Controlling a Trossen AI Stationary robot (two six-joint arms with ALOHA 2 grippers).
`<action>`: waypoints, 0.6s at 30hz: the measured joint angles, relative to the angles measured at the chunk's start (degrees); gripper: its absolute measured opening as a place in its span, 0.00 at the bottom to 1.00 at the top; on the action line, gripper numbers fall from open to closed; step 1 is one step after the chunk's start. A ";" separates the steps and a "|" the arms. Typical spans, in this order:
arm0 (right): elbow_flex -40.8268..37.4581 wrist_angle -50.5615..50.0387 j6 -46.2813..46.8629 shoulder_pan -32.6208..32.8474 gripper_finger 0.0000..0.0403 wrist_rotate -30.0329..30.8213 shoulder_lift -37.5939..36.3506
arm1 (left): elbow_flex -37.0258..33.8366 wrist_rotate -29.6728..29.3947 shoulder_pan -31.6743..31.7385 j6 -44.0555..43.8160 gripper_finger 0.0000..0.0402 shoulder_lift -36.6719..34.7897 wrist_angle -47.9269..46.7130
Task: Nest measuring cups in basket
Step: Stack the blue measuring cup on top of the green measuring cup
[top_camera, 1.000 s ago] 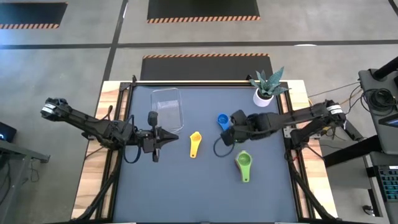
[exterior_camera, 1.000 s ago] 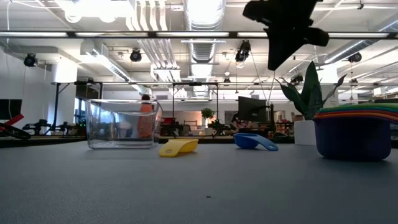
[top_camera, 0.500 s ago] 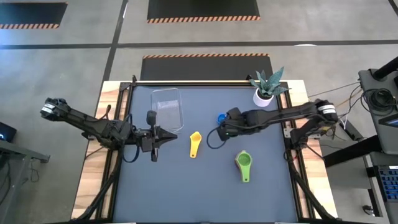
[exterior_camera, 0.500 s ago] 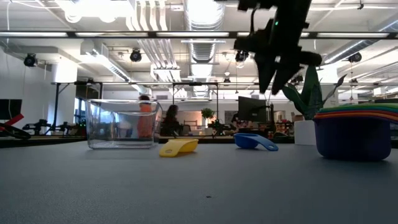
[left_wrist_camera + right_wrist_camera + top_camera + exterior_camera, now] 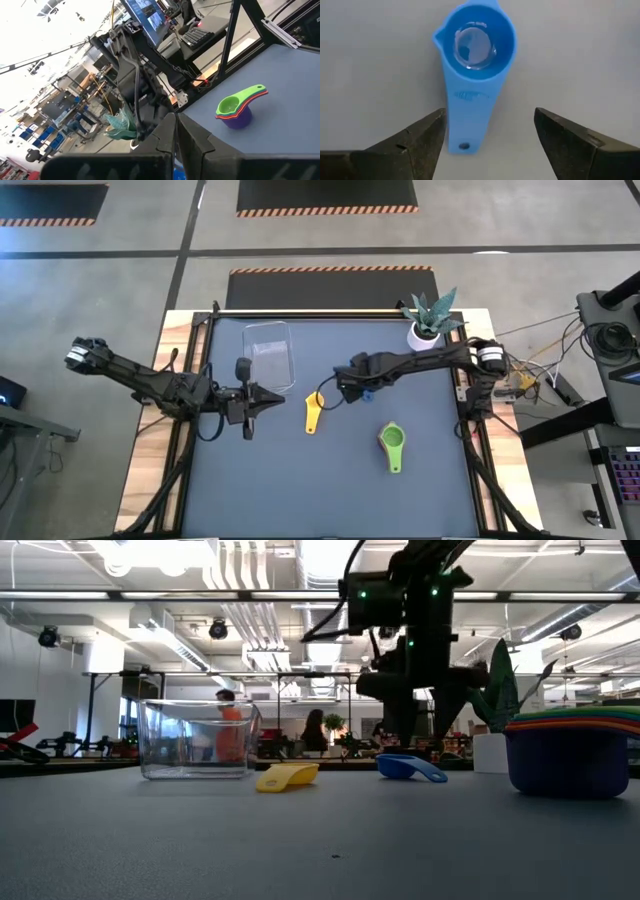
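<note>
High view shows the basket empty, yellow cup and stacked cups well apart from it, right hand spread open over the blue cup, left hand closed beside the basket.

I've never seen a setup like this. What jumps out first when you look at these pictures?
The right end effector hangs open directly above a small blue measuring cup near the table's middle, its handle lying between the two fingers. A yellow cup lies close by, and a stack of nested cups with a green one on top sits toward the near right. The clear basket stands empty at the far left, with the left end effector waiting beside it.
</note>
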 joint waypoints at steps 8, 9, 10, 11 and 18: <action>0.00 1.45 -2.03 -1.43 0.71 -0.96 1.79 | 0.00 0.00 -0.01 0.00 0.00 0.00 -0.07; 0.00 1.89 -2.24 -1.43 0.71 -0.97 1.93 | 0.00 0.00 -0.01 -0.01 0.00 0.00 -0.07; -0.01 2.73 -2.52 -1.45 0.71 -0.97 2.06 | 0.00 0.00 0.00 0.01 0.00 0.00 -0.09; -0.03 3.65 -2.88 -1.45 0.71 -1.03 2.26 | 0.00 0.00 0.00 0.02 0.00 0.00 -0.11; -0.11 5.55 -2.94 -1.48 0.69 -1.10 4.07 | 0.00 0.00 0.00 0.06 0.00 0.00 -0.10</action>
